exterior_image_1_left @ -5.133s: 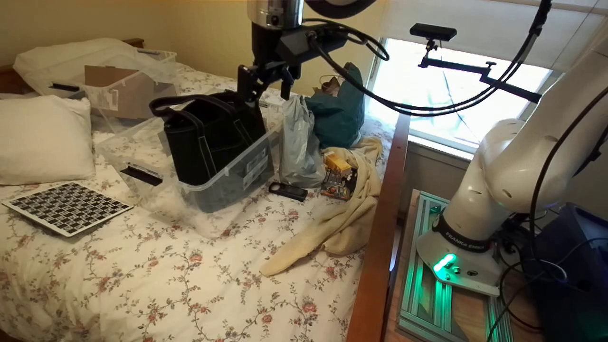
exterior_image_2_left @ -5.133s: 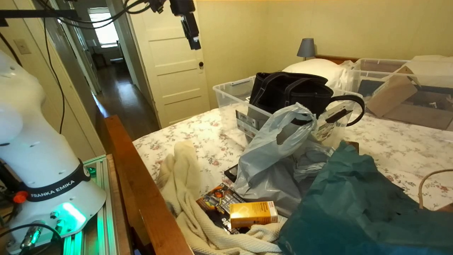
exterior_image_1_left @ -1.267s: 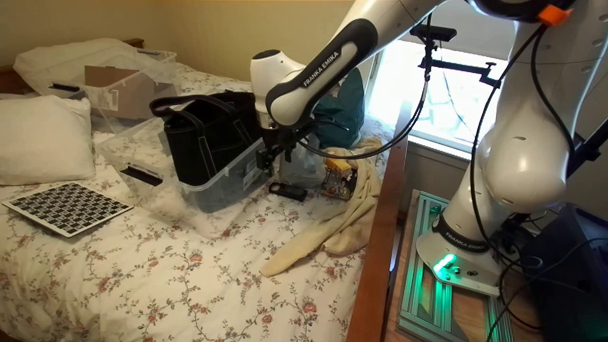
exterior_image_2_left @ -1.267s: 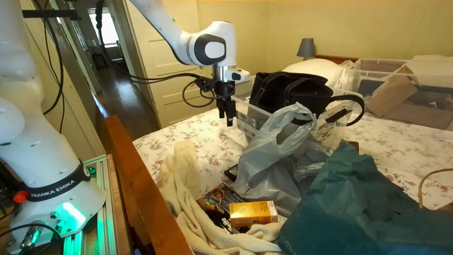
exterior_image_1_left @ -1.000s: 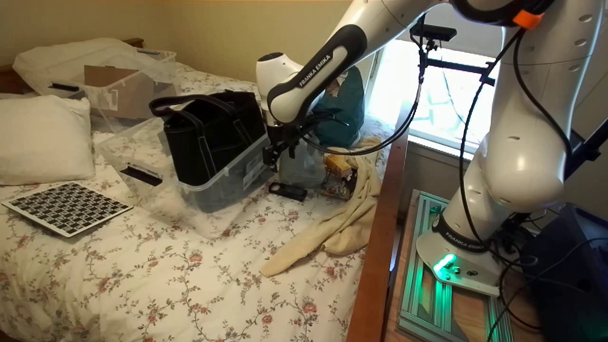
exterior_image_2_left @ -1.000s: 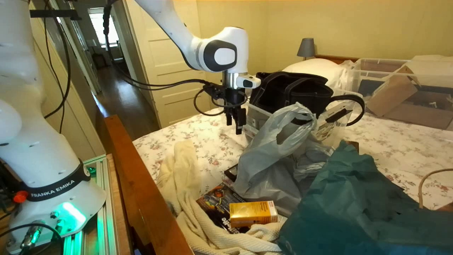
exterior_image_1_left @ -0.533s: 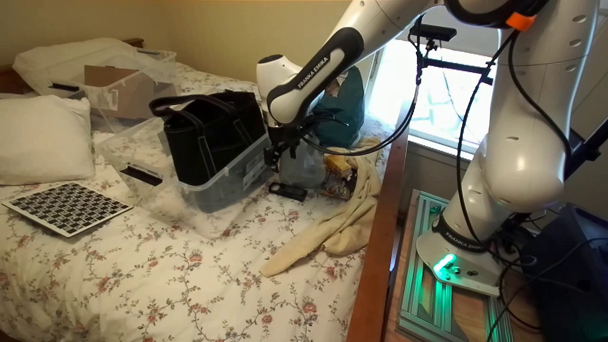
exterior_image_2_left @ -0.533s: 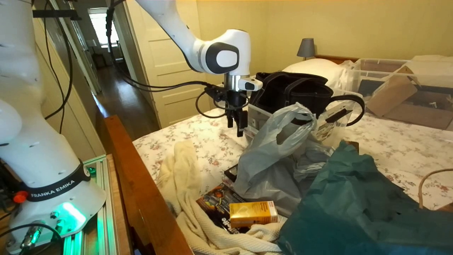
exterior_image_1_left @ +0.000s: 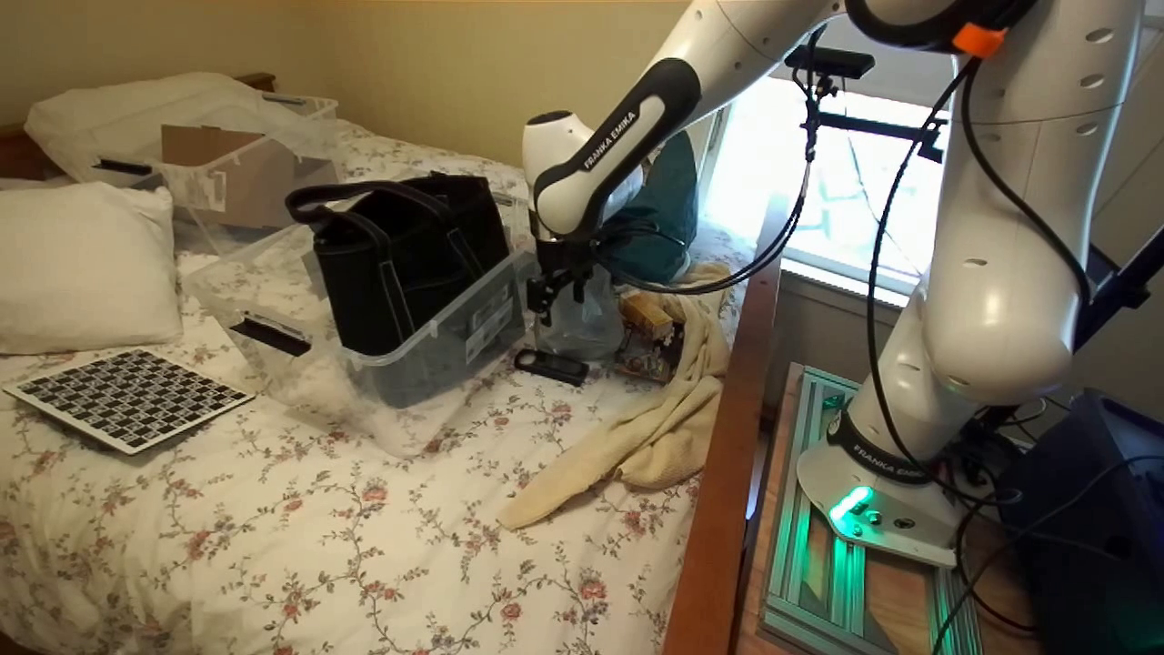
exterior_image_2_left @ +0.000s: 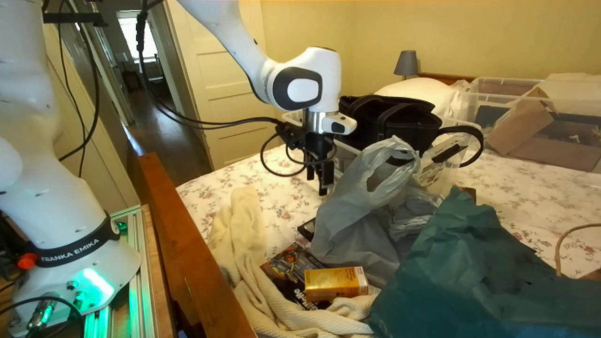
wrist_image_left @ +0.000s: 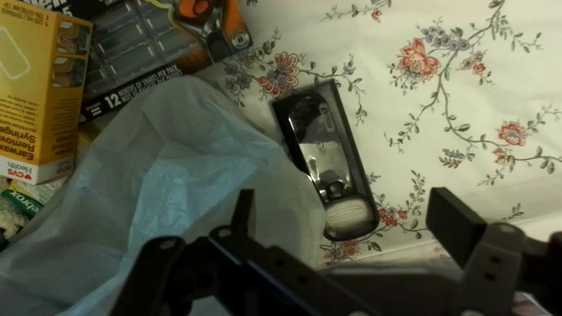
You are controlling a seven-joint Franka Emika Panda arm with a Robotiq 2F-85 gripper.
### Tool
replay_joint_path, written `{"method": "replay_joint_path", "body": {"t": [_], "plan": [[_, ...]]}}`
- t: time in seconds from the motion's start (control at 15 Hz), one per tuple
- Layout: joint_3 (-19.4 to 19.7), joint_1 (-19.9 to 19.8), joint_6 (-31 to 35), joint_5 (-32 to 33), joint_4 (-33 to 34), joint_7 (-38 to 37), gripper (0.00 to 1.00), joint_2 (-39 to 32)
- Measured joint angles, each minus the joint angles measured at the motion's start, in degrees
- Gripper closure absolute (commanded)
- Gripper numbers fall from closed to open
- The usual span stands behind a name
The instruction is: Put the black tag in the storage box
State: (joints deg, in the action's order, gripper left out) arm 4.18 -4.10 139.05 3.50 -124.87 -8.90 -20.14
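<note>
The likeliest error is a grasp that catches the grey bag as well. No small, flat black tag can be made out with certainty on the bed (exterior_image_1_left: 364, 546), so its place cannot be told. The glossy black oblong package (wrist_image_left: 327, 153) lies on the bed between the storage box (exterior_image_1_left: 436, 359) and the wooden rail (exterior_image_1_left: 730, 455) along the bed's edge, but whether it is the black tag to be grasped cannot be told.

The tool (exterior_image_1_left: 561, 307) hangs with its jaws wide apart and holds nothing, above the bed between the box's long wall and the grey plastic bag (wrist_image_left: 197, 175). If it comes down here, one side could catch the bag, whose loose film covers part of the package's border in the wrist view, and drag both. Straying toward the box could knock its rim and shove it across the bed. The black tote (exterior_image_1_left: 409, 264) stands in the box and rises above the rim, so a small thing released too high could bounce off it and land outside the wall.
</note>
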Motion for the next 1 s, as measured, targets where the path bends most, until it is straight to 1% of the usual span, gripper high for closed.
{"method": "replay_joint_path", "body": {"t": [0.27, 0.47, 0.73, 1.0], "plan": [[-0.39, -4.23, 4.28, -4.64, -3.02, 10.98, 0.0, -0.73], [-1.31, -6.17, 5.06, -6.06, -4.26, 17.89, 0.0, -2.16], [-2.64, -6.22, 4.44, -6.06, -4.51, 21.48, 0.0, -5.19], [-4.08, -6.16, 4.32, -6.09, -4.42, 22.05, 0.0, -8.21]]}}
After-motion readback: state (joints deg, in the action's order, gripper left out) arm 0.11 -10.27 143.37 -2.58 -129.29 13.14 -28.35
